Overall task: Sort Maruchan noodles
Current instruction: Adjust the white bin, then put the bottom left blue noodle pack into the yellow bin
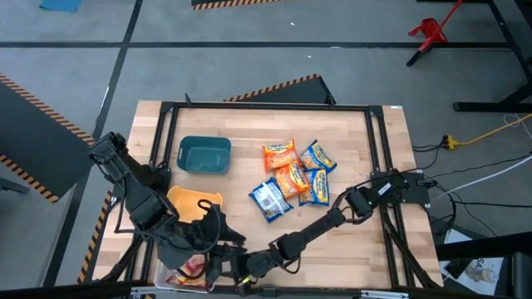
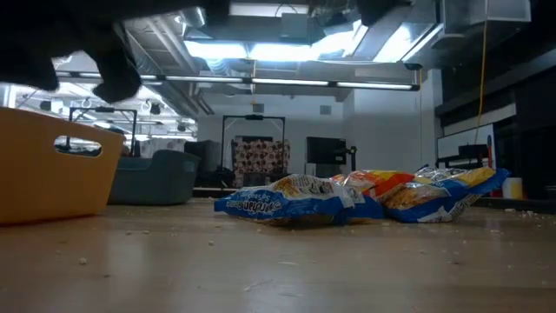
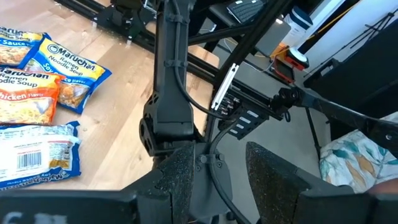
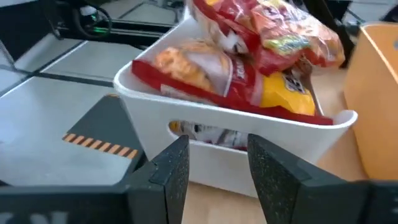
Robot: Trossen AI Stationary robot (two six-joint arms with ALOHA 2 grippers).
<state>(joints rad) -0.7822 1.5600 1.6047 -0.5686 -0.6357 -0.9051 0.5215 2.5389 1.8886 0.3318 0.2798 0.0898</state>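
From above, orange and blue crinkly plastic noodle packets [image 1: 293, 178] cluster mid wooden tabletop [image 1: 349, 149] right of a teal tray [image 1: 204, 155]; the left wrist view shows the left tool [image 3: 219, 180] apart, empty; the right wrist view shows the right tool [image 4: 219, 167] apart before a white tray [image 4: 249, 121] holding red packets [image 4: 249, 46].

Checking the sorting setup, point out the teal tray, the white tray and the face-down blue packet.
teal tray [image 1: 182, 155] high view, left rim
white tray [image 4: 273, 124] right wrist view, front wall
face-down blue packet [image 1: 269, 199] high view, middle
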